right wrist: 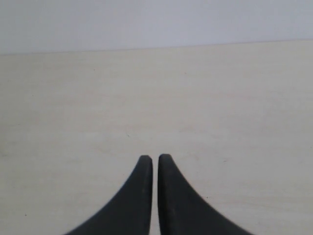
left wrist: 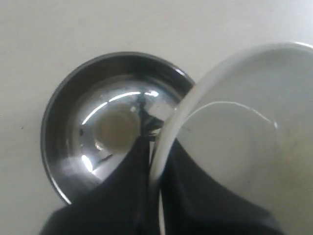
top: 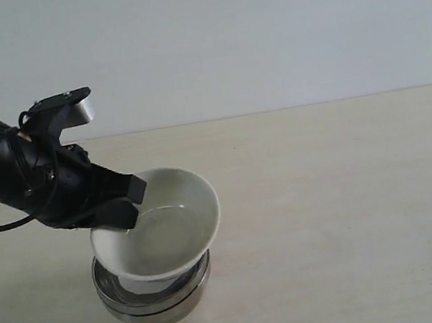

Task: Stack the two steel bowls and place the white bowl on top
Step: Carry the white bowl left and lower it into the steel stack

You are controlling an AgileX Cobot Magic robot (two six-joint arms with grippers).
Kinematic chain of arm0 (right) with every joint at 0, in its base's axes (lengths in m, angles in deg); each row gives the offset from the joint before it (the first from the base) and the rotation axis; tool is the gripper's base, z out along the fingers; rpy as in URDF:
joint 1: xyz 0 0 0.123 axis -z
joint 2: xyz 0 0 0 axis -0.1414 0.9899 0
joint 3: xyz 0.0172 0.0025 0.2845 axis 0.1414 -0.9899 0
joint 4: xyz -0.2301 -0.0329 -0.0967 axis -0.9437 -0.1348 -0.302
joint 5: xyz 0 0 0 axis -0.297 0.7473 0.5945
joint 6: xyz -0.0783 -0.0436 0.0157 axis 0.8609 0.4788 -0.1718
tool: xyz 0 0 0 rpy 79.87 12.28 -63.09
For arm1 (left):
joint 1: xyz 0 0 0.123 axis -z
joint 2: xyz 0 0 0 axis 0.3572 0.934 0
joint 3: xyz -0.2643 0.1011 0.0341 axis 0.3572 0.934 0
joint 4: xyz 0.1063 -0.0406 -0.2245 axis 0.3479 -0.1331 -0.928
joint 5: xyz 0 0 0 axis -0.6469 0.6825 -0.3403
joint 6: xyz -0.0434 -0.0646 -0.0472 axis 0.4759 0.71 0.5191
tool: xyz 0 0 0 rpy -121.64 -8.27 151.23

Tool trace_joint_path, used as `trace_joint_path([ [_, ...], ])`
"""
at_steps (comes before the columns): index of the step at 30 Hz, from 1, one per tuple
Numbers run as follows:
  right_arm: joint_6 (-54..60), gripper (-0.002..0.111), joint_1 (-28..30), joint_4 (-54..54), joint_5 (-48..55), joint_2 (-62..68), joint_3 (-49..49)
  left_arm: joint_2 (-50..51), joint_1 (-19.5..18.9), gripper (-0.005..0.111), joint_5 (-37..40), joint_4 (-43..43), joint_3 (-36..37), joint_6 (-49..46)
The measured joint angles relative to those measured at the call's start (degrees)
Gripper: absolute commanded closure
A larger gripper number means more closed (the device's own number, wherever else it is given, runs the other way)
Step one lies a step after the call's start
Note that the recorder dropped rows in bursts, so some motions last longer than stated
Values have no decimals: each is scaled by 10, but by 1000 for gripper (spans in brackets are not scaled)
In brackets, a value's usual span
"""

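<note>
On the left, the black left gripper (top: 130, 205) is pinching the rim of the small round glossy white bowl (top: 164, 224). One finger is inside the bowl and one is outside. The white bowl is tipped. Its bottom looks to be in or just above the two round shiny steel bowls (top: 155, 303), which sit one inside the other on the pale flat bench (top: 349, 207).

I think the white bowl could land crooked if the gripper lets go while it leans like this. It might clatter, or bump the steel bowls and push them along the bench. The grip is only on a thin, smooth edge, so the bowl could also slip out.

The black right gripper (right wrist: 155, 160), seen only in its own wrist view, is closed on nothing over the bench.
</note>
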Motion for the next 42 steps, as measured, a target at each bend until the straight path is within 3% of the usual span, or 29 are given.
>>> trace_joint_path([
  [5,0,108,0,0,0,0,0,0,-22,103,-15,5,33,0],
  [42,0,108,0,0,0,0,0,53,-22,100,-91,-7,44,29],
])
